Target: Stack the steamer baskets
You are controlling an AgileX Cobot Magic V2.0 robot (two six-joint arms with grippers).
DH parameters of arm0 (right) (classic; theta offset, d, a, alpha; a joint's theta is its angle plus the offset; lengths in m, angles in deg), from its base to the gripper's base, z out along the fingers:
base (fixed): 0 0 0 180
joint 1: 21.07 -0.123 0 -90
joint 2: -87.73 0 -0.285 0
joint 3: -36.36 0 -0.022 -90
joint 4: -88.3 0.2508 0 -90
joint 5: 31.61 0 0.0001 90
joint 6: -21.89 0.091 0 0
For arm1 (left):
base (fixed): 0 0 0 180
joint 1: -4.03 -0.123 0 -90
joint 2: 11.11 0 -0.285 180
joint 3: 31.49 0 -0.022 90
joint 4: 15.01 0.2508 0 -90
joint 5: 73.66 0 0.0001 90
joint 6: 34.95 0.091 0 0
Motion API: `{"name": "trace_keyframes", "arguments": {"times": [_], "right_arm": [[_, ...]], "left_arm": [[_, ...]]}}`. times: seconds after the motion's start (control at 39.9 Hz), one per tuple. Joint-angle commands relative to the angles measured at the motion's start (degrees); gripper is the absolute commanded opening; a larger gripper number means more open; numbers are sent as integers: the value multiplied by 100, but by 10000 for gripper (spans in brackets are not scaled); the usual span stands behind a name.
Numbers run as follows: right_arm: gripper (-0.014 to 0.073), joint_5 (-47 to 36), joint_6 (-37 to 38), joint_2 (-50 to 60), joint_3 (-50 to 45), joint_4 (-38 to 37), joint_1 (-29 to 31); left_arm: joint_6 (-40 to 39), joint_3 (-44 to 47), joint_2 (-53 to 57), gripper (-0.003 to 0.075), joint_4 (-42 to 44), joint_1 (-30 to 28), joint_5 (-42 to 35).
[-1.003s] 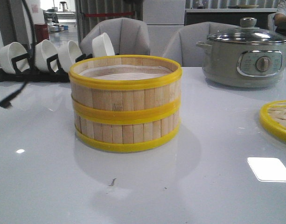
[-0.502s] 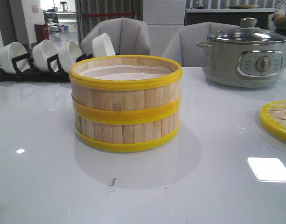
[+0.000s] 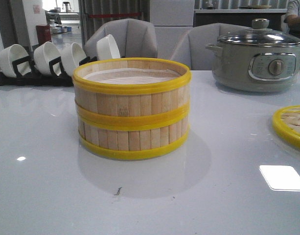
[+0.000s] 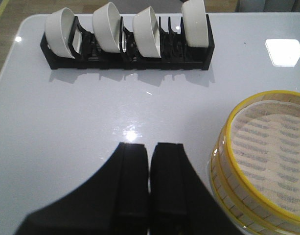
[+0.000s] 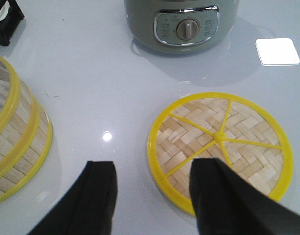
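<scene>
Steamer baskets sit stacked; only wrist views show left claw closed, right claw open.

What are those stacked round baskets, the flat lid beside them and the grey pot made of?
The steamer baskets: walls look like pale bamboo slats, matte, with glossy yellow bands, probably plastic. The lid: woven bamboo strips in a herringbone pattern inside a yellow rim with spokes, likely plastic. The pot: smooth grey body, metal or plastic, hard to say; its cover looks like clear glass.

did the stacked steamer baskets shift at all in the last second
No. In the front view the steamer baskets sit in the same spot against the bowl rack behind and the grey pot.
</scene>
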Motion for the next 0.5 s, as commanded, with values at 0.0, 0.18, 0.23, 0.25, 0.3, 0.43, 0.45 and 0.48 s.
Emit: {"name": "trace_keyframes", "arguments": {"times": [0.0, 0.18, 0.23, 0.25, 0.3, 0.43, 0.45, 0.48], "right_arm": [[445, -421, -17, 42, 223, -17, 12], [445, -357, -17, 42, 223, -17, 12], [445, -315, -17, 42, 223, -17, 12], [445, -295, -17, 42, 223, -17, 12], [445, -264, -17, 42, 223, -17, 12], [445, -210, -17, 42, 223, -17, 12], [445, -196, -17, 42, 223, -17, 12], [445, -191, -17, 42, 223, -17, 12]], "left_arm": [[-106, 366, 664, 85, 55, -103, -736], [-166, 1027, 1268, 85, 64, -115, -883], [-166, 1197, 1411, 85, 64, -115, -933], [-166, 1268, 1490, 85, 81, -115, -949], [-177, 1459, 1632, 85, 96, -115, -1010], [-239, 1888, 1958, 85, 96, -115, -1129], [-239, 1989, 2012, 85, 96, -115, -1155], [-239, 2067, 2084, 85, 96, -115, -1172]]}}
